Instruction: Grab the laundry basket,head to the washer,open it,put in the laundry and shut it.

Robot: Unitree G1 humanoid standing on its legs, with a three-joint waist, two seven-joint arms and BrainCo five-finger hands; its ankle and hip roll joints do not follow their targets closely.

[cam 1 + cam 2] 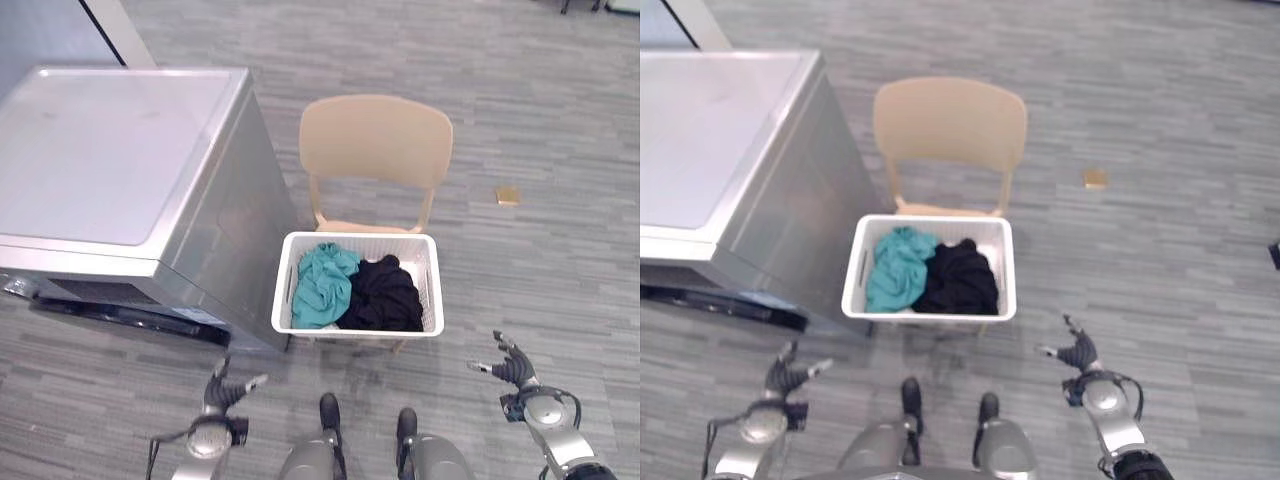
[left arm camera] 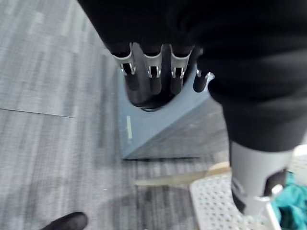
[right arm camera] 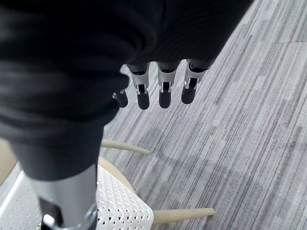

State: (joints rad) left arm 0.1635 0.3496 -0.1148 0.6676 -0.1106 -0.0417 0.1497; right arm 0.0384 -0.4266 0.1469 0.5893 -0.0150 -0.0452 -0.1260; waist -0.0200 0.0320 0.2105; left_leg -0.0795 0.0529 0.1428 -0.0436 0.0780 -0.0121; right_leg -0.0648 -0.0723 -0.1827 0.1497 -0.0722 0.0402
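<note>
Since neither hand has anything in it yet, the first step, taking up the basket, looks not yet begun. Farthest left stands the silver-grey washer (image 1: 120, 160), ahead of the left hand (image 1: 222, 393); that hand hangs low over the carpet with its fingers loosely spread and empty. Whether the washer's flat top is its lid cannot be told, and its front is mostly hidden; no handle can be made out.

Ahead of both hands and between them, the white perforated laundry basket (image 1: 358, 329) rests on the seat of a beige chair (image 1: 376, 140), just beside the washer's side wall. A teal garment (image 1: 322, 283) lies in the half nearer the left hand, a black garment (image 1: 382, 294) in the half nearer the right. Being thin plastic with only two soft pieces inside, it will probably be light but a little flexible, and could tip if lifted by one edge. Its short side walls seem the best hold; a slot shows in the left wall, while any slot on the right wall is hard to see. How deep the clothes lie is hidden.

Off to the right, the right hand (image 1: 513, 365) hovers with fingers relaxed and apart, grasping nothing. Beyond it a small tan object (image 1: 507, 195) lies on the floor, too small to identify.
</note>
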